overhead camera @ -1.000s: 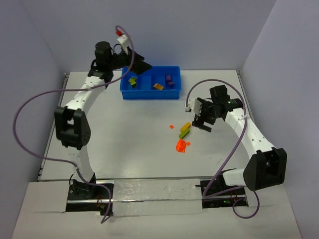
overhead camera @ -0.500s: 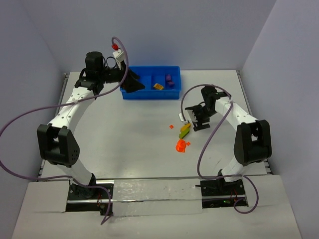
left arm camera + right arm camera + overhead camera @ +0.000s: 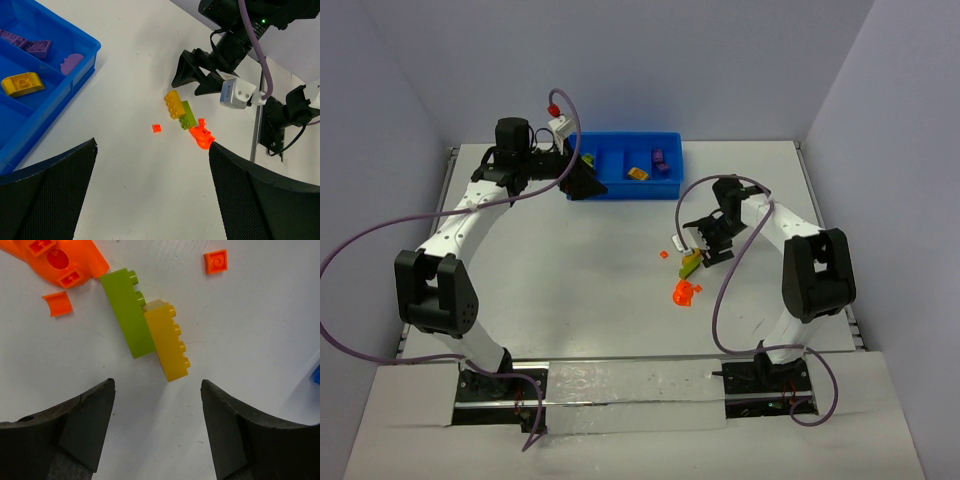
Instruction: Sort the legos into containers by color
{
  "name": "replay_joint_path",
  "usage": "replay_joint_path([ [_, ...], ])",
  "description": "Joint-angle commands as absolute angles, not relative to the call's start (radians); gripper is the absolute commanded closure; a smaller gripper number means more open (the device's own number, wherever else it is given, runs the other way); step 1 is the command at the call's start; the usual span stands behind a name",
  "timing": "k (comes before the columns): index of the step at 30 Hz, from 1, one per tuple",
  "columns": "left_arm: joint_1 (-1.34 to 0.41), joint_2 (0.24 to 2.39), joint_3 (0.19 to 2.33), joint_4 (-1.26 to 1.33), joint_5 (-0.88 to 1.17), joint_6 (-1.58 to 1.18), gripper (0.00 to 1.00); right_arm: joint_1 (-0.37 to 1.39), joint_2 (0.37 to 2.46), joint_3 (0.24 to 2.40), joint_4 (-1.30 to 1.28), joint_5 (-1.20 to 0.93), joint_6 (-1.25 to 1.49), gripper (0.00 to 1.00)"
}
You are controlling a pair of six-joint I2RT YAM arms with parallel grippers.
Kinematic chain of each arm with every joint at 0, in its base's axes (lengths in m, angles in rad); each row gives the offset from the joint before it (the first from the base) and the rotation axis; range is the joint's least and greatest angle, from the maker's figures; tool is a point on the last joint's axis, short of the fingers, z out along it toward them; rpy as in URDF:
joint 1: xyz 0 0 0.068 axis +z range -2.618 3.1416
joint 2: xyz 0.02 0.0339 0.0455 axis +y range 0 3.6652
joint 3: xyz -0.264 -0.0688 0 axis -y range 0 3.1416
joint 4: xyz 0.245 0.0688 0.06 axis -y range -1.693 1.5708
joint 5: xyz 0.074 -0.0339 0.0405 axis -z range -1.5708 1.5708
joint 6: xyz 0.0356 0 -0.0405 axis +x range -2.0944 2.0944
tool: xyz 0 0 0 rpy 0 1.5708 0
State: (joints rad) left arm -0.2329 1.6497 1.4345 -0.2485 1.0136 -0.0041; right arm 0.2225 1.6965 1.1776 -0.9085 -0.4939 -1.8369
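My right arm goes to the bricks, my left backs off the bin

My right gripper [image 3: 704, 248] has swung left and come down just beside the green-and-yellow stack [image 3: 691, 262], jaws narrower than before. My left gripper [image 3: 582, 180] has drawn back from above the blue bin [image 3: 630, 192] to its near-left corner.

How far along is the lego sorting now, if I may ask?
Done: purple plastic bricks and a yellow brick lie in the blue bin. In hand: the open right tool hovers over the joined green-and-yellow bricks. Left: those and the orange pieces nearby.
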Motion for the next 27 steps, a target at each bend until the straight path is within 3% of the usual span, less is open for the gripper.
replay_joint_path([
  [1, -0.232, 1.608, 1.439, -0.251, 1.014, 0.036, 0.01, 0.252, 1.643, 1.164, -0.915, -0.525, -1.876, 0.24],
  [8, -0.232, 1.612, 1.436, -0.243, 1.014, 0.031, 0.01, 0.363, 1.591, 1.156, -0.939, -0.53, -1.842, 0.24],
  [21, -0.232, 1.601, 1.424, -0.275, 0.991, 0.069, 0.01, 0.5, 1.638, 1.15, -0.937, -0.386, -1.748, 0.44],
  [27, -0.232, 1.603, 1.419, -0.267, 0.99, 0.067, 0.01, 0.516, 1.67, 1.162, -0.923, -0.337, -1.719, 0.46],
])
